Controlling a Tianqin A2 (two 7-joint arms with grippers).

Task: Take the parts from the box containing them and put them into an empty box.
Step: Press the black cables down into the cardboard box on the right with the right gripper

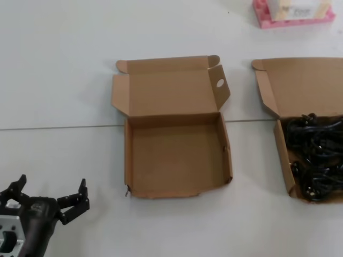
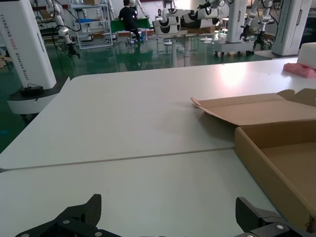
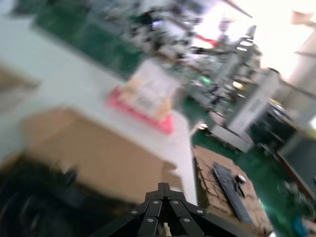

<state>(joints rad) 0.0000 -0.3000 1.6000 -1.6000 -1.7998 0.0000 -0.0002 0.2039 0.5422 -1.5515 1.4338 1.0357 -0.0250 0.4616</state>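
An empty box [image 1: 174,155] with a round-holed lid flap sat open at the centre of the head view on a white table [image 1: 59,80]. At the right edge of the frame, the box containing them [image 1: 281,155] held the parts [image 1: 316,160], a tangle of black cables. The left gripper [image 1: 51,198] hovered over the table at lower left, well apart from both boxes, jaws spread wide with nothing between them. The right gripper [image 3: 163,195], seen only in its blurred wrist view, had its fingers drawn together above the cables. A pink tray [image 1: 292,19] lay at upper right.
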